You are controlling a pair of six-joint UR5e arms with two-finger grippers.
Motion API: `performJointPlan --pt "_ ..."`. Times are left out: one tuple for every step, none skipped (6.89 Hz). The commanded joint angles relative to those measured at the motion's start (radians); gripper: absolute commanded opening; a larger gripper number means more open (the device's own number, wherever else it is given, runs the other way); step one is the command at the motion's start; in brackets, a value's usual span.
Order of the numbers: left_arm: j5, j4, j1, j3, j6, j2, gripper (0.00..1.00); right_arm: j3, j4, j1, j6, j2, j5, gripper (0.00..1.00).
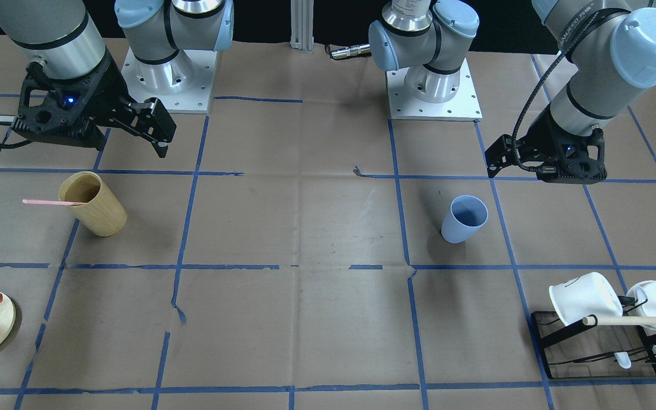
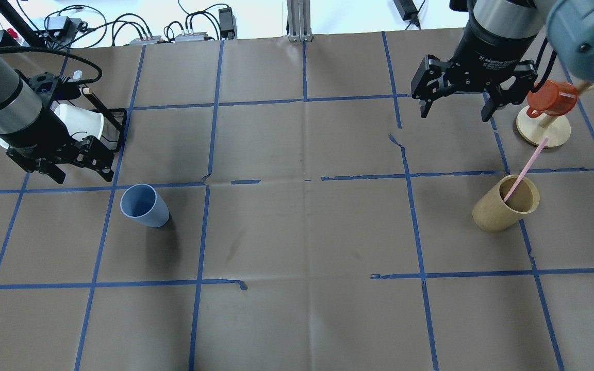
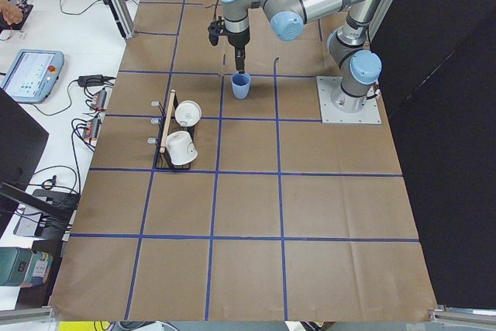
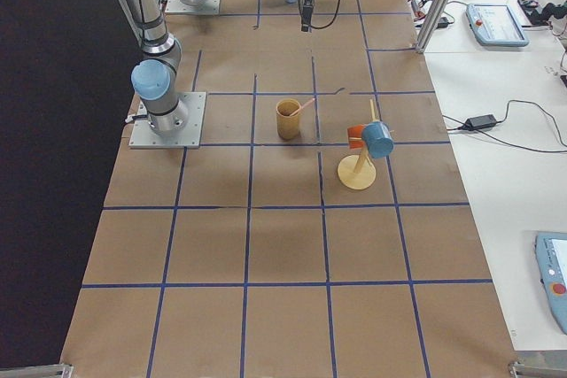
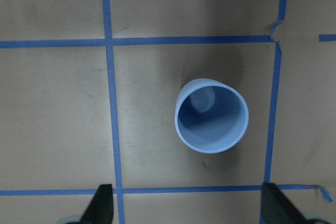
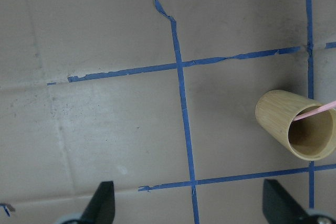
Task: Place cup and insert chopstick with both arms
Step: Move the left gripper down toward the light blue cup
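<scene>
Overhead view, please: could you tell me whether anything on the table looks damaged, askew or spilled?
Only the blue tape grid: it is torn and frayed in spots, with gaps along the lines. The blue cup and bamboo holder stand upright, the pink chopstick leaning inside the holder. Nothing is spilled.

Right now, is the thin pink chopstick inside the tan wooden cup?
In: the pink chopstick leans inside the tan wooden cup, top protruding.
</scene>
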State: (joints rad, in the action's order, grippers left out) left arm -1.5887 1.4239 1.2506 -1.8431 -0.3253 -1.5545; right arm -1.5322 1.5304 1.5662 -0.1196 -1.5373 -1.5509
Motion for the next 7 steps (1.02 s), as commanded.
performJointPlan --pt "0.001 -0.078 -0.032 -0.078 0.0 -0.018 1.0 0.0 -0.001 0.0 0.003 0.0 -0.001 0.99" --pt "0.001 -0.112 -0.034 -0.123 0.0 -0.018 1.0 0.0 0.001 0.0 0.003 0.0 -0.001 0.99" --pt "0.004 -0.181 -0.034 -0.151 0.0 -0.025 1.0 0.0 0.001 0.0 0.004 0.0 -0.001 0.99" --pt "0.009 -0.244 -0.034 -0.159 0.002 -0.062 1.0 0.0 0.001 0.0 0.005 0.0 -0.001 0.99" --pt "0.006 -0.27 -0.031 -0.163 0.002 -0.103 1.0 -0.002 -0.001 -0.003 0.005 0.0 -0.001 0.99" --pt "0.006 -0.296 -0.028 -0.166 0.002 -0.128 1.0 -0.002 -0.001 -0.006 0.005 0.0 -0.001 0.99" --pt "0.003 -0.298 -0.023 -0.185 0.002 -0.14 1.0 -0.002 -0.001 -0.006 0.005 0.0 -0.001 0.99"
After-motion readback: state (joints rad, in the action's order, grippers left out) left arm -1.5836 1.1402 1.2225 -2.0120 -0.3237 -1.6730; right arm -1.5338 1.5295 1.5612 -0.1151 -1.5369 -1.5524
